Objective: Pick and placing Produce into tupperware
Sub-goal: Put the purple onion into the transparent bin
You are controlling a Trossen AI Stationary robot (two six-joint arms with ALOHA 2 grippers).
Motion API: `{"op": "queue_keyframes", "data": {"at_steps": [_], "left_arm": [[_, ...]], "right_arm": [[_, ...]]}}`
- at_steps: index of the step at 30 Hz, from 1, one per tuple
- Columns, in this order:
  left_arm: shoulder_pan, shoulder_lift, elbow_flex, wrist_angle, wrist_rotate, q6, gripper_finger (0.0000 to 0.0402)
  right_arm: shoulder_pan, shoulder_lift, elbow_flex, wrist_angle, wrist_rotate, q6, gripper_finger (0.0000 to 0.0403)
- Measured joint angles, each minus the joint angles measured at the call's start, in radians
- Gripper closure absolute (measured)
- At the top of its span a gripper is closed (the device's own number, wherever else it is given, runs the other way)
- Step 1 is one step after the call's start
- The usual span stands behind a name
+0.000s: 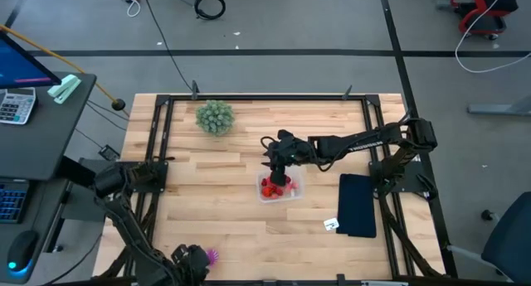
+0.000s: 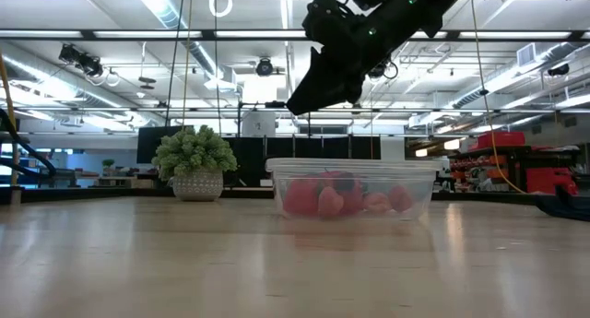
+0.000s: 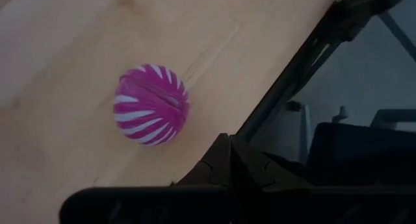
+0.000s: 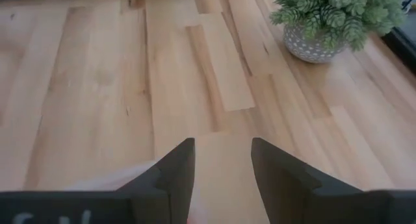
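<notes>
The clear tupperware point(image 1: 280, 187) stands on its base near the table's middle, also in the low view point(image 2: 350, 187), with several red and pink produce pieces point(image 2: 323, 198) inside. My right gripper point(image 1: 278, 168) hangs open and empty just above the tub's far-left part; it shows in the low view point(image 2: 304, 99) and in its wrist view point(image 4: 223, 162). A magenta, white-striped spiky ball point(image 3: 151, 105) lies on the table by the near edge point(image 1: 212, 255). My left gripper point(image 1: 189, 259) is shut beside it, apart from it point(image 3: 229, 160).
A bushy green plant in a pot point(image 1: 215, 117) stands at the far left of the table point(image 2: 195, 157). A flat dark pad point(image 1: 358, 205) lies at the right, with a small white thing point(image 1: 332, 225) beside it. Bare wood lies left of the tub.
</notes>
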State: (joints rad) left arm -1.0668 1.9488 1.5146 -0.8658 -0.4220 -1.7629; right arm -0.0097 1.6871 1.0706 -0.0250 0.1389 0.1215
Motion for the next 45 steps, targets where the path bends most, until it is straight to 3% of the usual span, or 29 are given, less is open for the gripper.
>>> {"op": "queue_keyframes", "data": {"at_steps": [4,14,20,33,45], "left_arm": [[0.0,0.0,0.0,0.0,-0.021,0.064,0.0389],[-0.009,0.02,0.0,0.017,-0.009,-0.007,0.0392],[-0.006,0.078,-0.001,0.03,0.076,-0.032,0.0397],[-0.003,0.107,0.0,-0.027,0.078,-0.022,0.0395],[0.04,0.141,0.0,-0.063,0.033,0.029,0.0392]], "right_arm": [[0.016,0.0,0.0,-0.004,-0.01,0.055,0.0243],[0.122,0.0,0.0,-0.004,-0.012,0.031,0.0243],[0.154,0.0,0.0,-0.004,-0.009,0.058,0.0243],[0.27,0.0,0.0,-0.004,-0.01,0.068,0.0243],[0.289,0.0,0.0,0.062,-0.03,0.064,0.0243]]}}
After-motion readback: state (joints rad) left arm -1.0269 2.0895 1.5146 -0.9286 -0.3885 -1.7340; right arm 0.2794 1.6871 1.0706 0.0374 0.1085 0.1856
